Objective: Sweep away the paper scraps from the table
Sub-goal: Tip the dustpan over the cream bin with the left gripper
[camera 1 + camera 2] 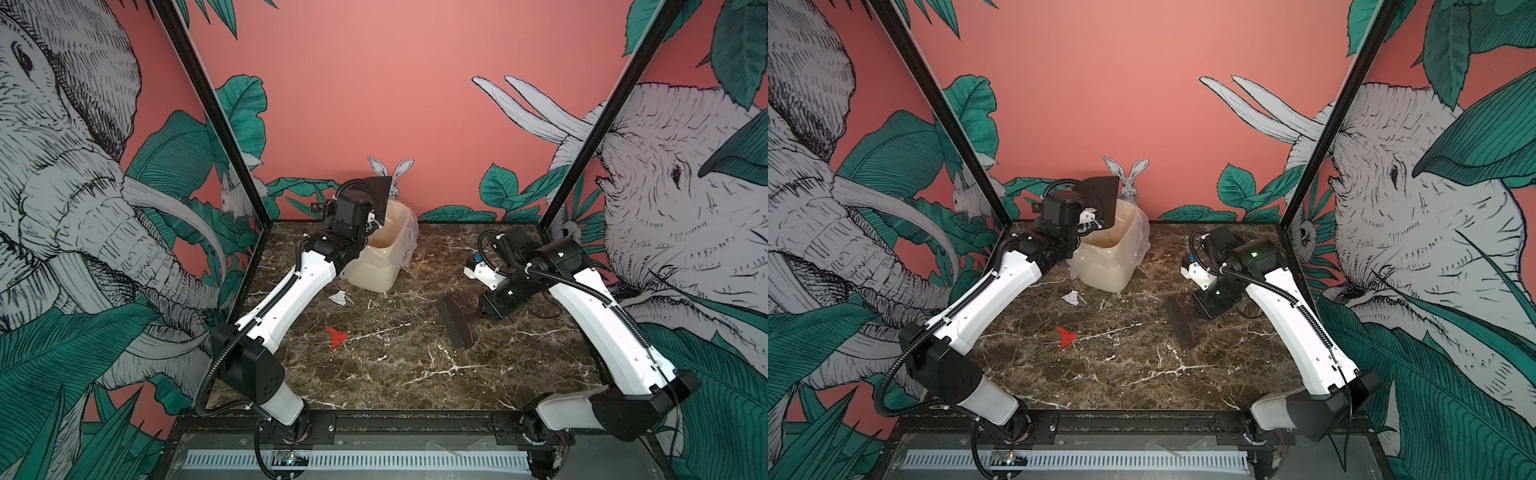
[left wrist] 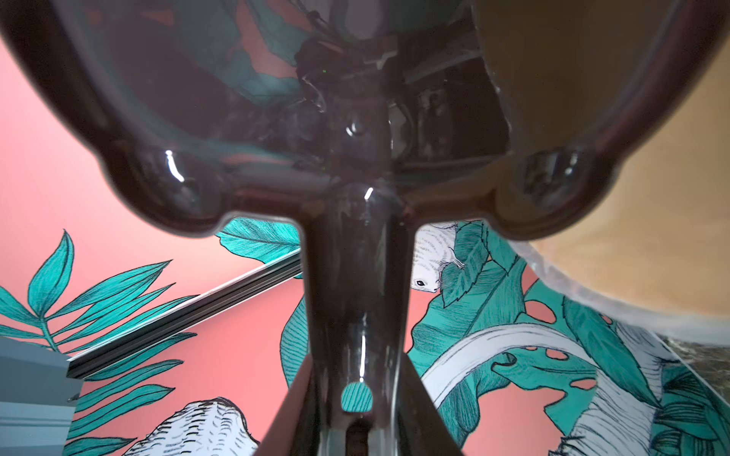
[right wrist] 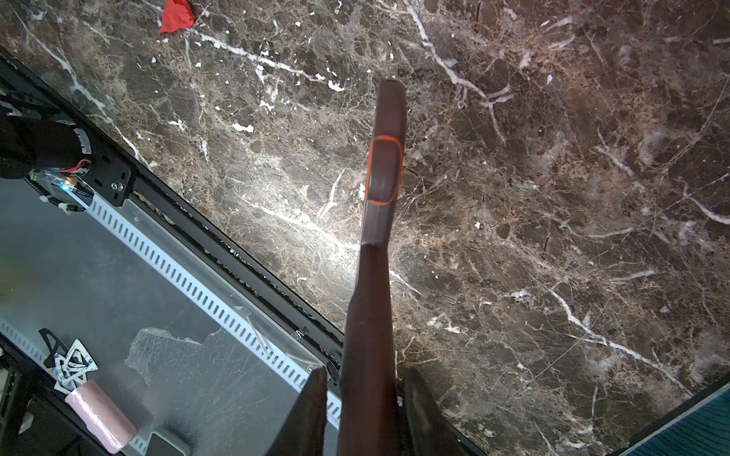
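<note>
Two paper scraps lie on the marble table in both top views: a red one left of centre and a white one near the bin. The red scrap also shows in the right wrist view. My left gripper is shut on the handle of a dark dustpan, held tilted up over the bin's rim. My right gripper is shut on a dark brush, bristles low over the table at centre right.
A translucent beige bin with a plastic liner stands at the back left. Black frame posts rise at the back corners. A black rail edges the front, with a slotted cable duct below.
</note>
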Controlling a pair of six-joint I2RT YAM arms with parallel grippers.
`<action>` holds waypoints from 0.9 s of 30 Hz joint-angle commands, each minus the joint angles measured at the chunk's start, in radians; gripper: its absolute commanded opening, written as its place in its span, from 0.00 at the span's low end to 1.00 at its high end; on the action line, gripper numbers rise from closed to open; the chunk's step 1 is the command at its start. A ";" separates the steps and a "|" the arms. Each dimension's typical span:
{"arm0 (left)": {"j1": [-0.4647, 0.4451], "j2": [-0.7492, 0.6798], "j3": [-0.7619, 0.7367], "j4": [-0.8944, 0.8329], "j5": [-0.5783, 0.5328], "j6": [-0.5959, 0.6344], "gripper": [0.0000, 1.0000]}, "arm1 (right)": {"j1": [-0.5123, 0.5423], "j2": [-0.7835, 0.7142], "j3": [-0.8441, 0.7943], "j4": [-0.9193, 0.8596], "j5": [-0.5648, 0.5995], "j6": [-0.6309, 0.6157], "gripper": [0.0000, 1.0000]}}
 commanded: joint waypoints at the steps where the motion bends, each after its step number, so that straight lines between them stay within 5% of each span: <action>1: -0.002 -0.065 -0.012 0.076 -0.001 0.050 0.00 | -0.003 -0.007 0.033 -0.015 -0.017 -0.002 0.00; 6: -0.012 -0.088 0.055 -0.025 -0.003 -0.118 0.00 | -0.003 -0.009 0.024 -0.004 -0.029 0.004 0.00; 15: -0.070 -0.165 0.213 -0.498 0.015 -0.811 0.00 | 0.077 -0.019 -0.043 0.086 -0.099 0.075 0.00; 20: -0.079 -0.291 0.144 -0.717 0.125 -1.194 0.00 | 0.214 -0.030 -0.150 0.274 -0.189 0.213 0.00; 27: -0.079 -0.440 -0.036 -0.811 0.297 -1.464 0.00 | 0.369 -0.012 -0.289 0.646 -0.316 0.443 0.00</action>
